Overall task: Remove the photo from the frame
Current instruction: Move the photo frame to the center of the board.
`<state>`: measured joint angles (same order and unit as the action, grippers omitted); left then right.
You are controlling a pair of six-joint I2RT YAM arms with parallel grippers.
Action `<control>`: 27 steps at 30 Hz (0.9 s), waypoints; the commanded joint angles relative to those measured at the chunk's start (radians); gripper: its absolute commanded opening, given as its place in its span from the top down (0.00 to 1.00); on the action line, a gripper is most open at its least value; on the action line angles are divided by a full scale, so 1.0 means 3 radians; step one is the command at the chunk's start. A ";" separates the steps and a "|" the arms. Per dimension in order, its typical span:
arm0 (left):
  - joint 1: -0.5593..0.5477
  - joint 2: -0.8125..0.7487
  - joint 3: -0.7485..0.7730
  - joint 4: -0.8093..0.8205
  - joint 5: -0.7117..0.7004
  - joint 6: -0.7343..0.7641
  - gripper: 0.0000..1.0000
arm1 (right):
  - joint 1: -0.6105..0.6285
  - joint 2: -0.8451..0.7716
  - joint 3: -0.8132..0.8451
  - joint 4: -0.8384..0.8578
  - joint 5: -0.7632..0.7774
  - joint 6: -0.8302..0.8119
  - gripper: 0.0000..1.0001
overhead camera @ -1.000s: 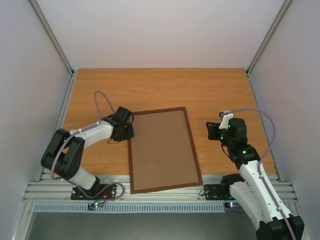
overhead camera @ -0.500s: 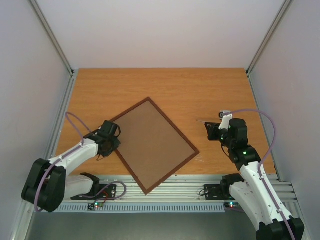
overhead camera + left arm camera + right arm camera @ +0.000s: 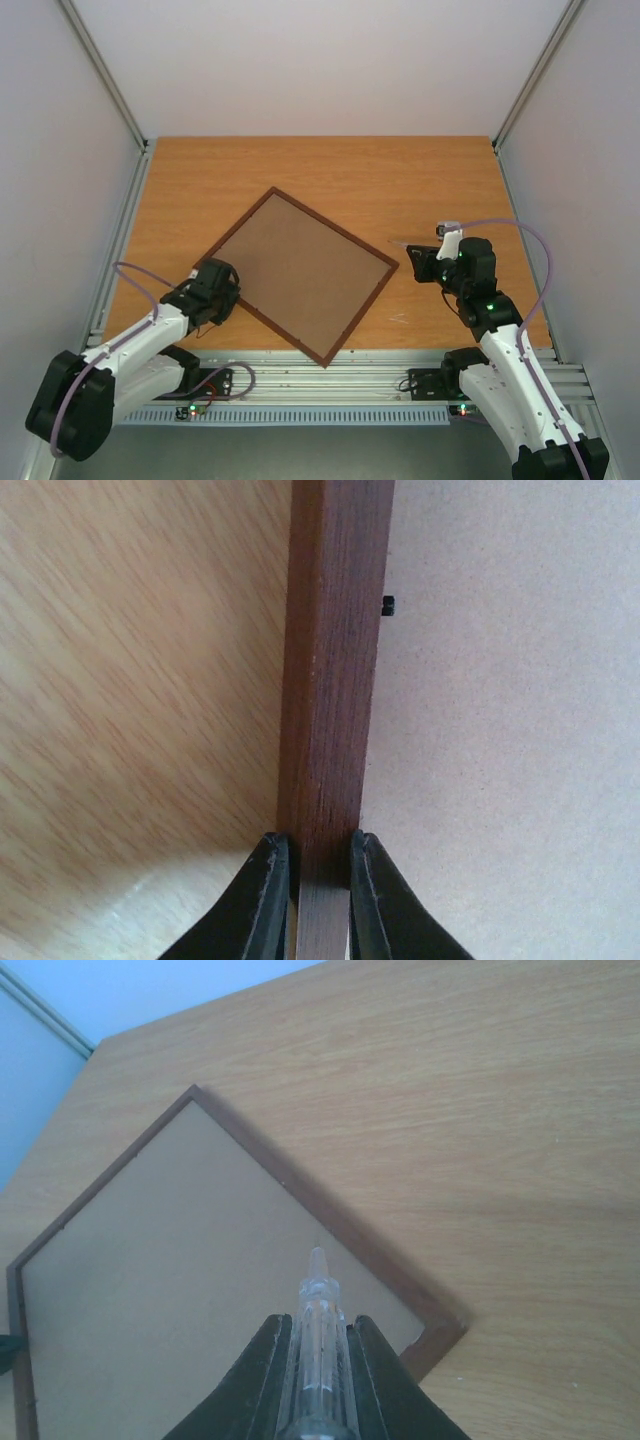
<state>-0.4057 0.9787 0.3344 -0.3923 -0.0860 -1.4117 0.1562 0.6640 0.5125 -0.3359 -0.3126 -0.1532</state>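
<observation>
The left gripper [image 3: 228,294] has its jaws drawn narrow on the frame [image 3: 300,272], one finger [image 3: 265,895] on the outside of the dark wooden rail [image 3: 335,680] and the other on the inside, so the rail runs straight out ahead of the jaws. To the right of those jaws lies the pale back board [image 3: 500,740], with a small black tab [image 3: 388,605] at the rail's inner edge; to their left is bare table [image 3: 130,680]. The frame lies flat, back side up and turned like a diamond, and the photo cannot be seen under the board. The right gripper [image 3: 414,262] has its jaws narrow too, closed on a clear stick [image 3: 318,1305] that points forward from between them. The stick's tip hangs over the back board just inside the rail, with the frame's right corner [image 3: 440,1330] just to the right of the jaws; whether the tip touches the board I cannot tell. The frame's near corner [image 3: 325,362] reaches the table's near edge or slightly past it. Beyond both pairs of jaws, the far strip of the table [image 3: 400,170] is open wood, and there is also free wood to the right of the right jaws.
</observation>
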 commanded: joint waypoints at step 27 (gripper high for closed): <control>-0.1036 0.0085 0.1118 -0.1103 -0.1117 0.0816 0.29 | -0.0017 -0.0010 -0.0031 0.0133 -0.0159 0.0041 0.99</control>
<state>-0.7734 1.0508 0.6022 -0.5579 -0.2447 -1.4067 0.1562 0.6590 0.5056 -0.3244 -0.3386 -0.1490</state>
